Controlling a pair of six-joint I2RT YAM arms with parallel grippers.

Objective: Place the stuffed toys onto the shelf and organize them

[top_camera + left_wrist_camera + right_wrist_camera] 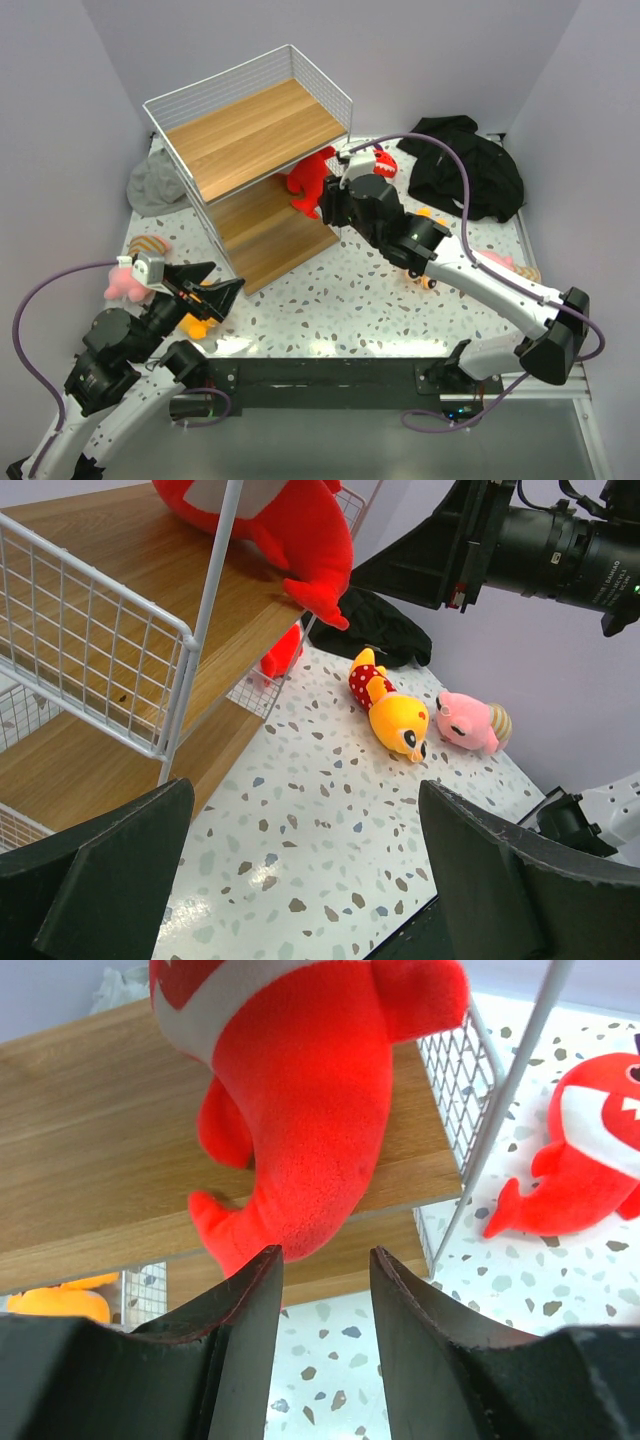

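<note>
Shark [300,1090] on the shelf [90,1140] overhangs its board's near-right edge; the right gripper [325,1260], fingers spread at the tail, could snag and drag it off.

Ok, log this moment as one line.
red shark: on shelf board, tail over edge | right claw: open, at its tail | left claw: open, empty | second shark: on table

Plush count, 6 total: two red sharks [308,185] [590,1150], two yellow dolls [197,325] [392,715], two pink ones [122,285] [468,722]. One wire shelf [250,135]. One black cloth heap [470,170], one grey hat [155,185].
</note>
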